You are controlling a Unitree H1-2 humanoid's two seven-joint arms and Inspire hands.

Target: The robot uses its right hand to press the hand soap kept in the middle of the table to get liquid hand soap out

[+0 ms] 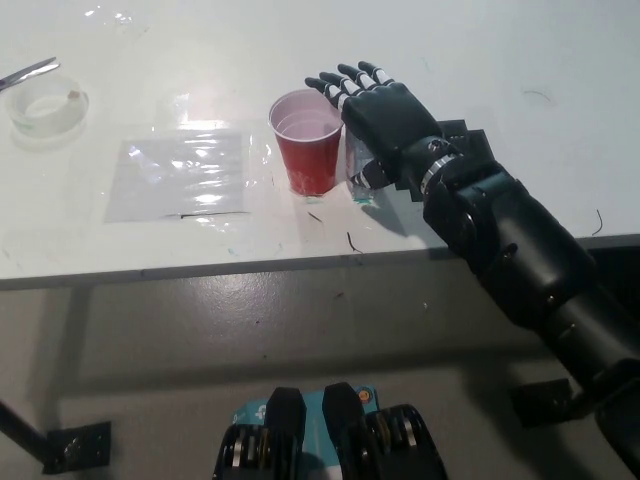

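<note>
The black right hand (385,110) lies flat over the hand soap bottle (360,172), palm down, fingers (345,80) spread apart and stretched out, not wrapped around anything. The clear bottle stands near the middle of the white table (520,60), just right of a red cup (307,140), and is mostly hidden under the hand. I cannot read any writing on it. A clear plastic sheet (180,175) lies left of the cup. Far left sits a roll of tape (45,105) beside scissors (28,70).
</note>
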